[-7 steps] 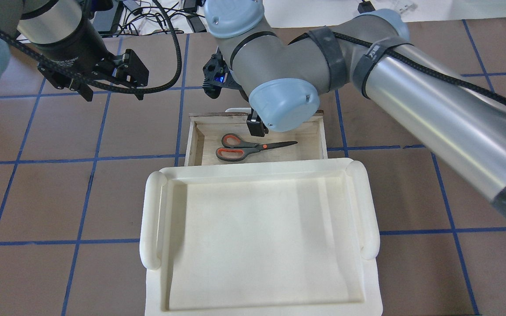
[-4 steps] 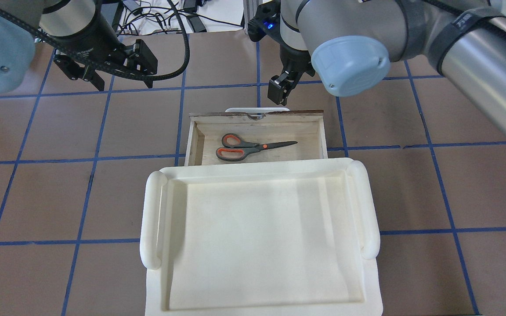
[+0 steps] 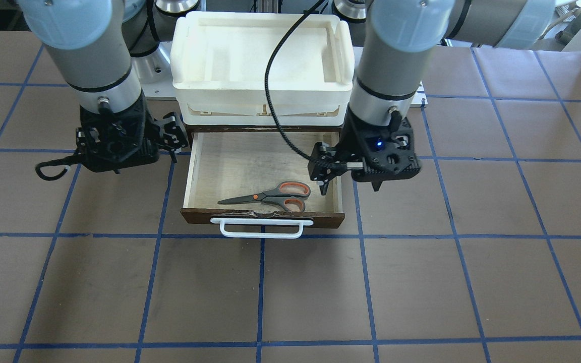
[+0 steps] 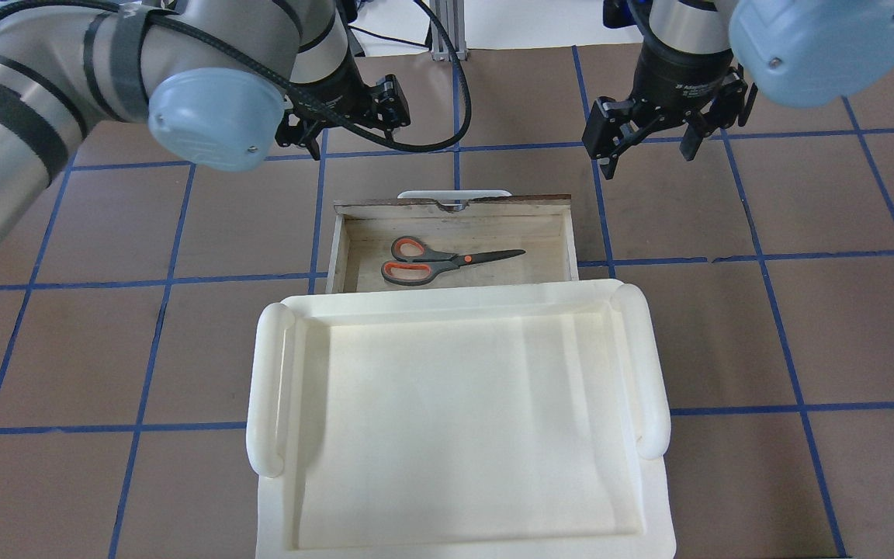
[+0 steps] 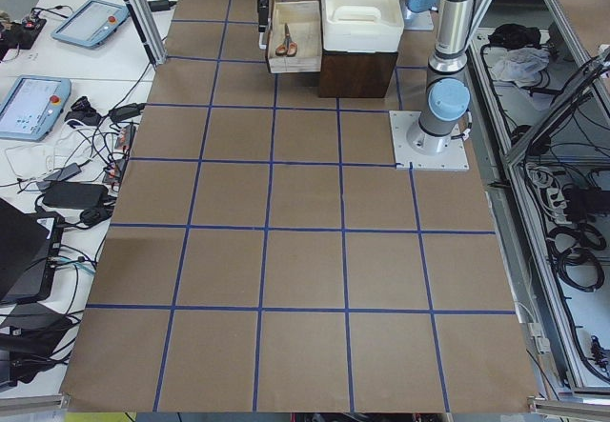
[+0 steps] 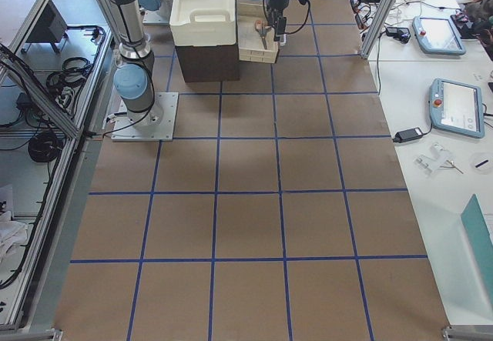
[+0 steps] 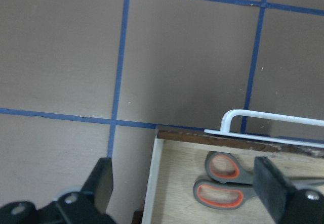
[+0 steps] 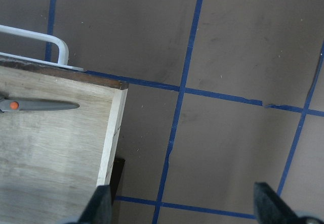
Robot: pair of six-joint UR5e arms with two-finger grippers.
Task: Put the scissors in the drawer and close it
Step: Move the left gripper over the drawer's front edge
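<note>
**A:** Where were the scissors [image 4: 447,260]?

**B:** In the drawer [image 4: 341,250]. They lay flat on its pale floor, nearer the front board than the back. The blades were shut and pointed to the robot's right, and the orange-lined loops were at the left end.

**A:** And the drawer itself?

**B:** It stood open, pulled out from under the tray [image 4: 268,388]. The dark front and white handle [image 4: 453,192] faced away from the robot. The tray's near rim hid the drawer's back edge from the overhead camera.

**A:** What was the left gripper [image 3: 351,185] doing?

**B:** It hung over the drawer's left wall, near the loops but above them and touching nothing. Its jaws stood wide apart with nothing between them. The left wrist camera showed one jaw over the table [image 4: 105,349] and the other over the drawer. The scissors' loops and the drawer's front corner lay below, between the two.

**A:** And the right gripper [image 4: 646,149]?

**B:** It was on the other side, over the table just beside the drawer's right wall. Its jaws were spread as well and held nothing. Its wrist camera saw only brown table and blue lines between them. The drawer's right front corner and the blade tips were off to one side.

**A:** Was anything touching the scissors?

**B:** No, only the drawer floor under them.
</note>
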